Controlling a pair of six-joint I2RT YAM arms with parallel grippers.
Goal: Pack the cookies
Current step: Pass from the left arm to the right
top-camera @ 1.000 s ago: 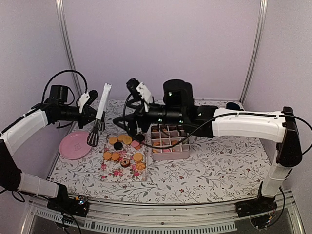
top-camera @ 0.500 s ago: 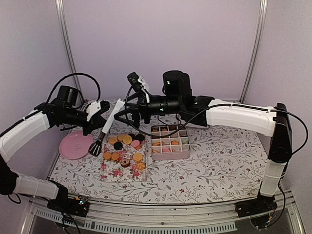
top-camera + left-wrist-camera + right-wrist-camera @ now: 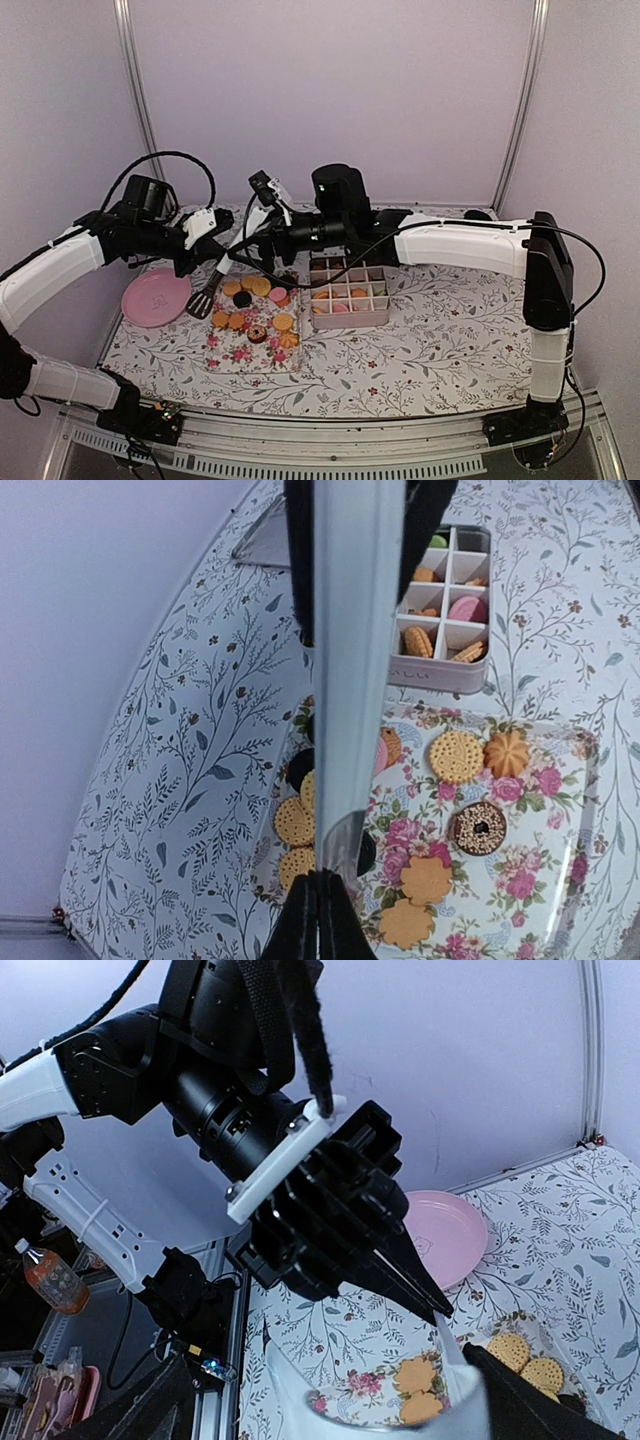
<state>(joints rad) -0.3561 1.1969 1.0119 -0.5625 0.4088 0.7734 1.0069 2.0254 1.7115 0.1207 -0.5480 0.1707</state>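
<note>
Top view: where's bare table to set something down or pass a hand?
Widest free patch: cloth right of the divider box, out to the right arm's upright link. Also the near strip between the floral tray and the front rail. Crowded: back-left, where pink plate, spatula, cookies and both arms bunch together.

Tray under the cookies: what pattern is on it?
The tray has pink roses and green leaves on white; clearest in the left wrist view.

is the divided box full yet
Partly full: the divided box holds cookies in several compartments, while at least one corner compartment looks bare white.
</note>
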